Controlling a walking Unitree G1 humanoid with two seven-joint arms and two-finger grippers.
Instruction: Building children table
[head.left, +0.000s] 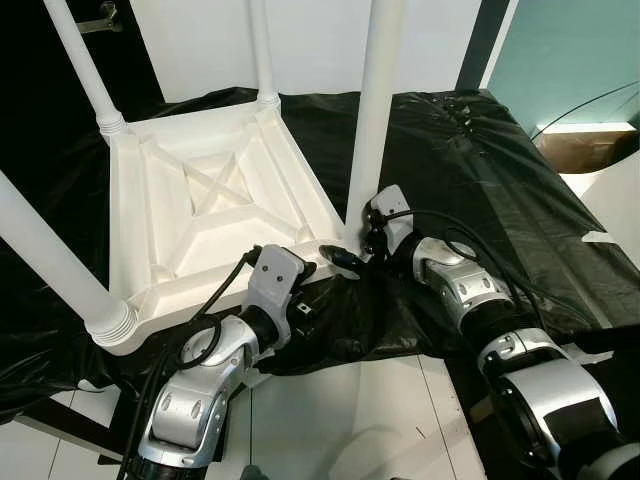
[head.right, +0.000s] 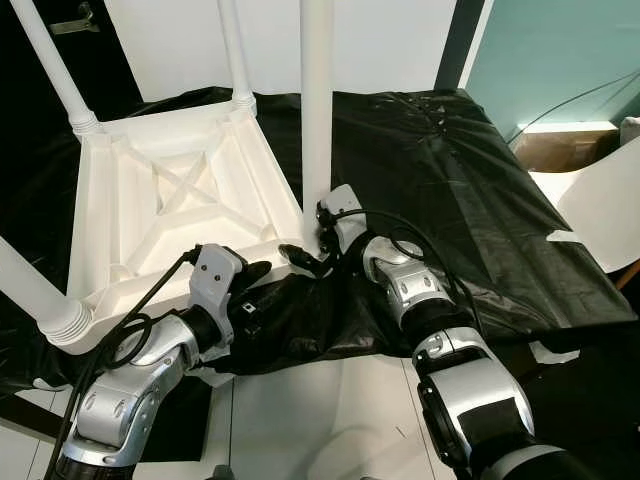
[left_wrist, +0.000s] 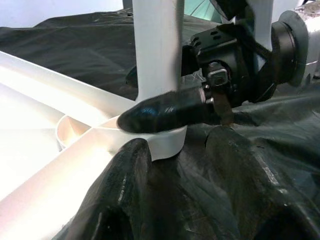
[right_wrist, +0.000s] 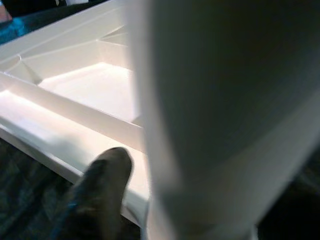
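Note:
A white plastic children's table (head.left: 215, 215) lies upside down on a black sheet, with several white legs standing up from its corners. My right gripper (head.left: 352, 250) is at the base of the near-right leg (head.left: 375, 110), right at the corner socket. One black finger (left_wrist: 165, 114) crosses the front of the leg and the other is hidden behind it, so the gripper looks shut on the leg. My left gripper (left_wrist: 175, 195) is held above the sheet just before that same corner, open, with only black sheet between its fingers.
The black sheet (head.left: 480, 170) covers the whole work surface and hangs over its near edge above a white floor (head.left: 340, 420). A cardboard box (head.left: 585, 145) and a teal wall (head.left: 570, 50) are at the right. Another leg (head.left: 55, 270) stands at the near-left corner.

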